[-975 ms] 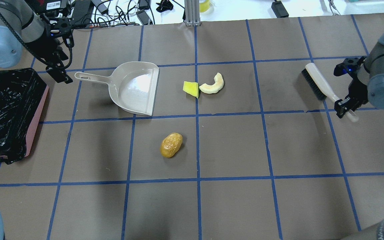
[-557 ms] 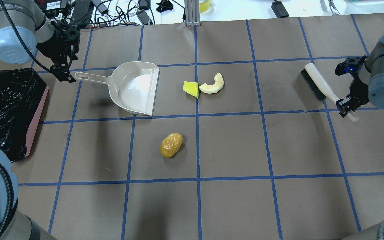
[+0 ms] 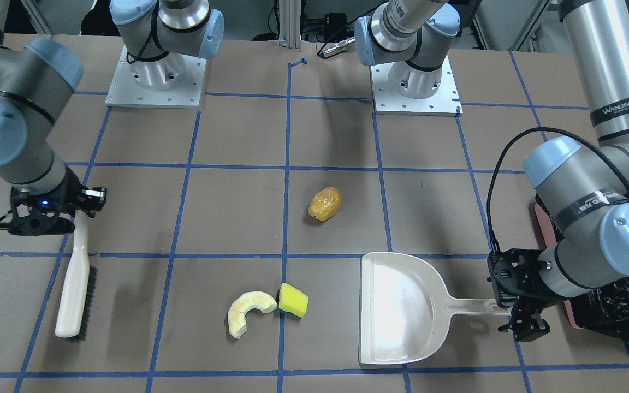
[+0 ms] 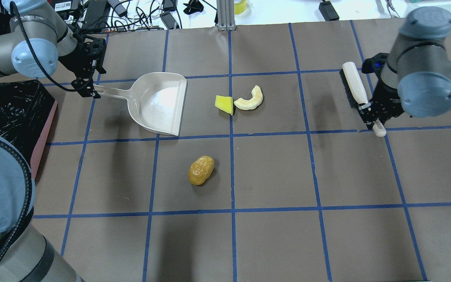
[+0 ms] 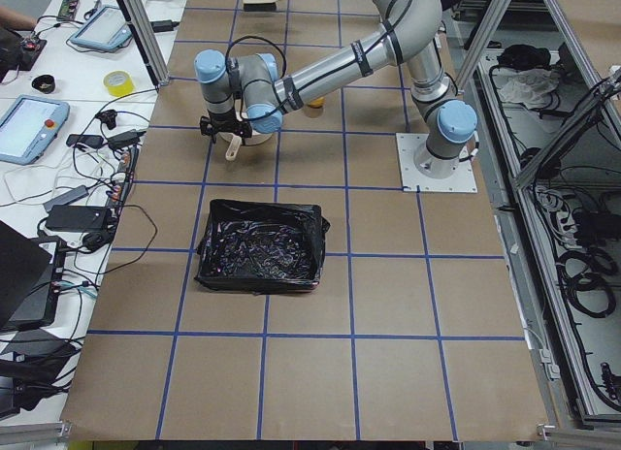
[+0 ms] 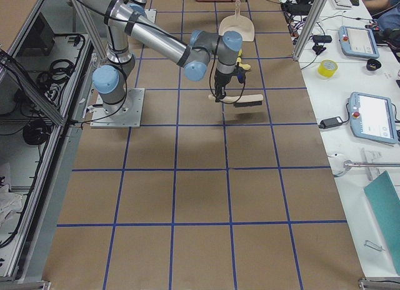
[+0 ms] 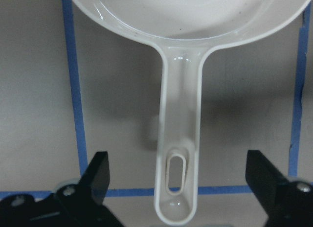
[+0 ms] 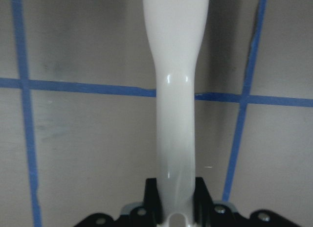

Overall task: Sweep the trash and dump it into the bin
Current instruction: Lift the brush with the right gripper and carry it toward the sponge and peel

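The trash lies on the table: a golden-brown potato-like lump, a pale rind slice and a yellow-green sponge cube touching it. The pink bin with its black bag stands at the left edge. My left gripper is open, its fingers on either side of the beige dustpan's handle end. My right gripper is shut on the brush's handle and holds it a little above the table, right of the trash.
The dustpan's open mouth faces the sponge and rind. Blue tape lines grid the brown table. Cables and power bricks lie beyond the far edge. Both arm bases stand on the robot's side.
My left gripper has moved down over the dustpan's handle end. My right gripper has carried the brush left and turned it more upright in the view.
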